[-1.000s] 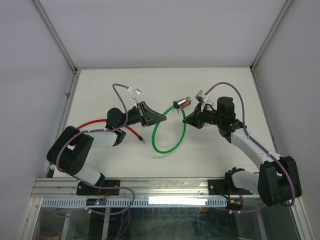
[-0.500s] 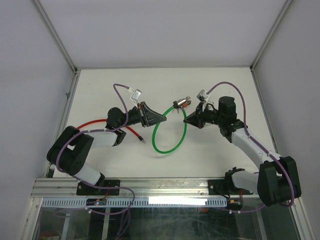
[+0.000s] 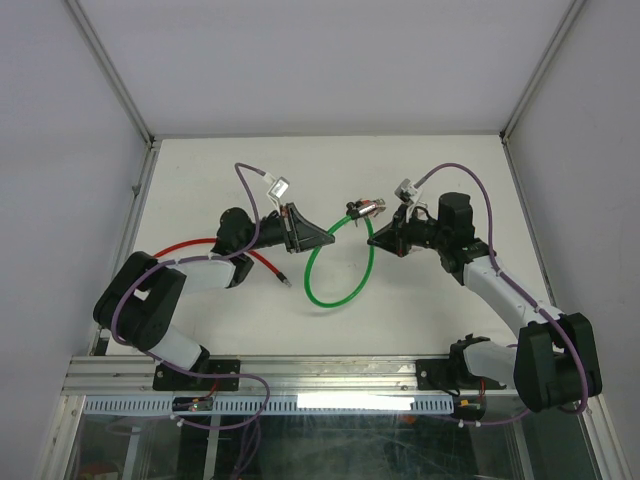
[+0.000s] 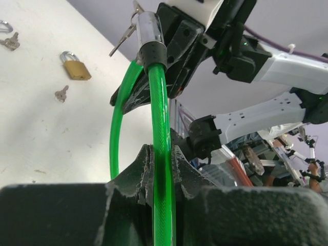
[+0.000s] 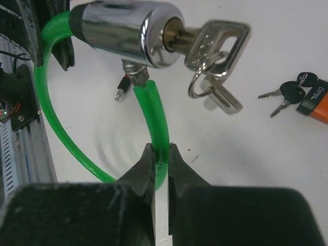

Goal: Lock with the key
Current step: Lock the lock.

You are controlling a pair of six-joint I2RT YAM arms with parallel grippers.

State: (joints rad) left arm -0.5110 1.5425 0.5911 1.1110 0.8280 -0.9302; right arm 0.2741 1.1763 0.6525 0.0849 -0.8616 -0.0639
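The green cable lock (image 3: 338,272) forms a loop held off the table between both arms. Its chrome lock cylinder (image 5: 125,32) has a silver key (image 5: 218,38) in the keyhole, with a second key hanging from the ring. My left gripper (image 4: 161,151) is shut on one end of the green cable (image 4: 160,102) just below the cylinder (image 4: 147,28). My right gripper (image 5: 161,148) is shut on the other cable end (image 5: 151,110) under the cylinder. In the top view the left gripper (image 3: 326,238) and right gripper (image 3: 374,240) face each other below the cylinder (image 3: 363,208).
A red cable (image 3: 190,245) lies on the table by the left arm, its metal tip near the loop (image 3: 287,281). A brass padlock (image 4: 76,66) and loose small keys (image 4: 61,94) lie on the table. Black-headed keys (image 5: 287,93) with an orange fob (image 5: 315,100) lie to the right.
My left gripper has shifted slightly right and turned a little with the cable. The right gripper and the lock cylinder have hardly moved.
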